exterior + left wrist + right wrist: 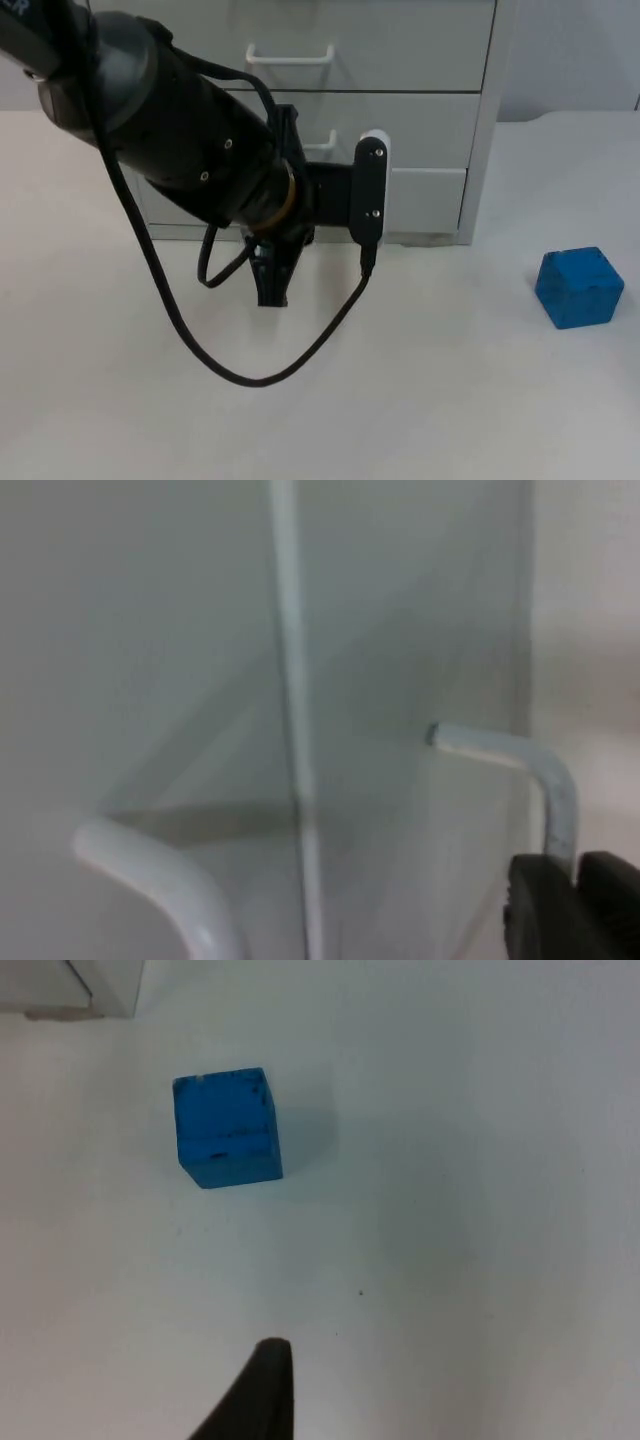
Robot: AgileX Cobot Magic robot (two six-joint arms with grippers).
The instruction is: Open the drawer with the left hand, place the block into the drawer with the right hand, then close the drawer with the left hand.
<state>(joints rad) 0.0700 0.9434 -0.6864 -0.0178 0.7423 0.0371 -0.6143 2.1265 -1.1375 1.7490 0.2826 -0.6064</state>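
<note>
At the drawer (400, 125) front, left gripper (272, 285) near a white handle (545, 780); jaws' state unclear. Beside the cabinet (480, 60), blue block (579, 288) on worktop (450, 400). Right gripper (255, 1400) above it, jaws unreadable.

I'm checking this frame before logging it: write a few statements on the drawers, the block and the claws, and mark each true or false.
1. The blue cube block lies on the white table top. True.
2. The grey drawer cabinet has a drawer pulled out. False: all fronts sit flush.
3. The left claw is in front of the cabinet. True.
4. The right claw grips the block. False: the block lies apart from it.
5. The drawer's white handle is bare. True.
</note>
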